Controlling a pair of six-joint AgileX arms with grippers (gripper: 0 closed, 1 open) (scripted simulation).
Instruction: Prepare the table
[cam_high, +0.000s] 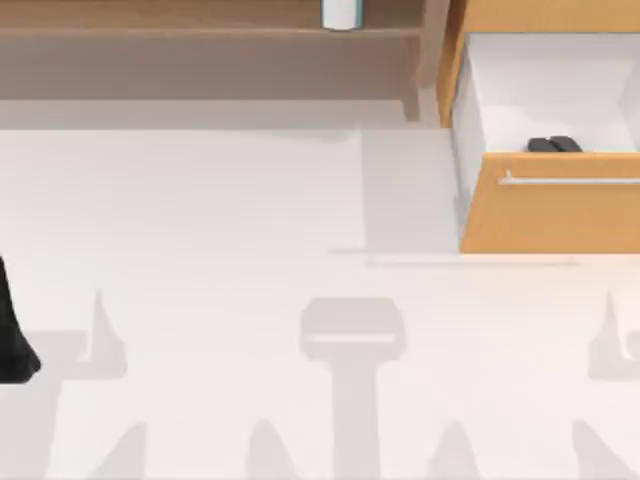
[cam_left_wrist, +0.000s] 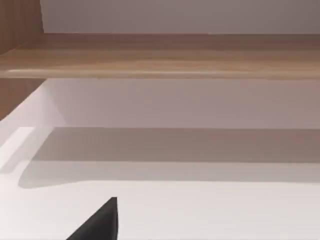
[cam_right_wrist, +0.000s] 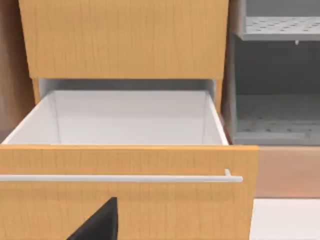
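While the drawer (cam_high: 545, 95) stands open at 2 o'clock holding a dark item (cam_high: 553, 145), the tabletop (cam_high: 220, 220) spans the view; left arm (cam_high: 12, 335) parked at 9 o'clock, end effector states cannot be told. Judged step: fetching the item; next calls for reaching into the drawer.

No readable text, labels, brands, numbers or signs anywhere. The table (cam_high: 200, 220) top was plain white. The drawer unit (cam_right_wrist: 125, 40) front was bare orange wood with an unmarked silver bar handle (cam_right_wrist: 120, 178). The brown wooden shelf (cam_left_wrist: 160, 57) carried no print. The white-and-teal container (cam_high: 341, 14) on the shelf showed no legible marking, and the dark item (cam_high: 553, 145) inside the open drawer had nothing readable either.
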